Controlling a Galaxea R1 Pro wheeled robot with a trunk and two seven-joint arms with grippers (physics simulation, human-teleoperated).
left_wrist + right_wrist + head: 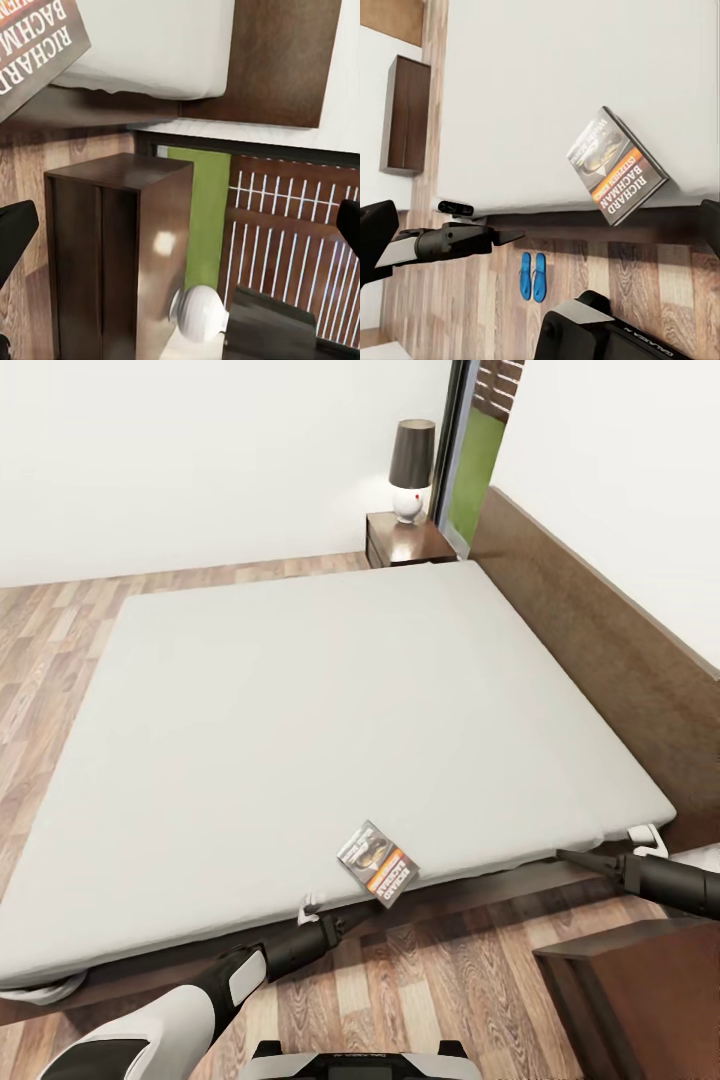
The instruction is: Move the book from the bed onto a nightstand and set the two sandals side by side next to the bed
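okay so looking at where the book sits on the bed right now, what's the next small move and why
Probably ease the left gripper up toward the book. The book lies at the mattress edge, overhanging slightly, untouched, and that gripper sits just below and beside it.

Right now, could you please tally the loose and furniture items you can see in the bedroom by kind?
Bed: 1
Book: 1
Sandals: 2
Nightstands: 2
Lamps: 2
Total: 8
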